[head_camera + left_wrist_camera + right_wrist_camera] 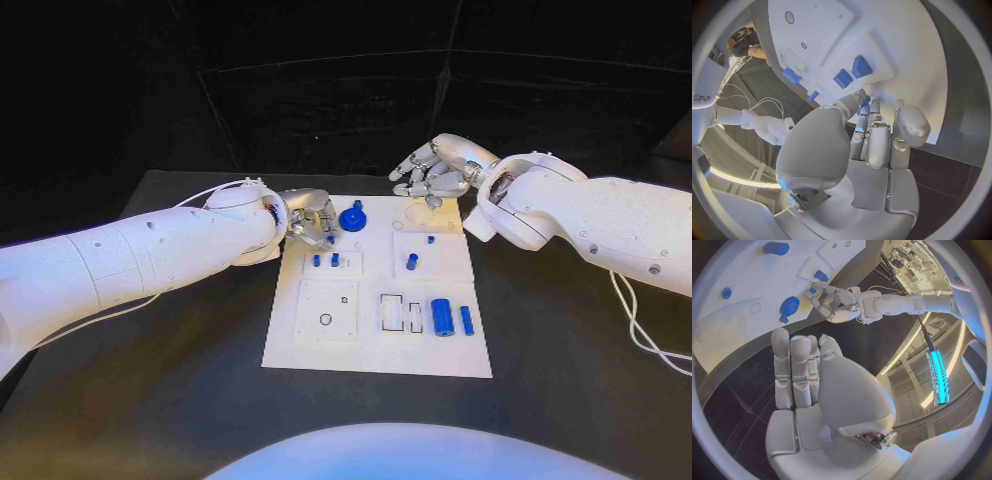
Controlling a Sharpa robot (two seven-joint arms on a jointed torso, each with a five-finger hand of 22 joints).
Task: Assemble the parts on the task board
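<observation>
The board [378,350] lies in the middle of the black table [577,380], its long sides running away from the robot, with bare tabletop showing on both sides of it and along its near edge. The left hand [307,218] sits at the board's far left edge, fingers [877,145] curled down close together over small blue parts [326,260] there; whether it actually has hold of one I cannot tell, since the fingertips hide the spot. Just beside it, on the board's far end, sits a blue gear [353,216]. The right hand [433,172] hovers above the board's far right corner, fingers [798,370] fairly straight and side by side, holding nothing. A blue peg [411,262] stands near the board's middle, well apart from both hands. A blue cylinder [441,317] and a thinner blue bar [466,320] lie side by side near the right edge, closer to the robot. No writing can be read on the board.
</observation>
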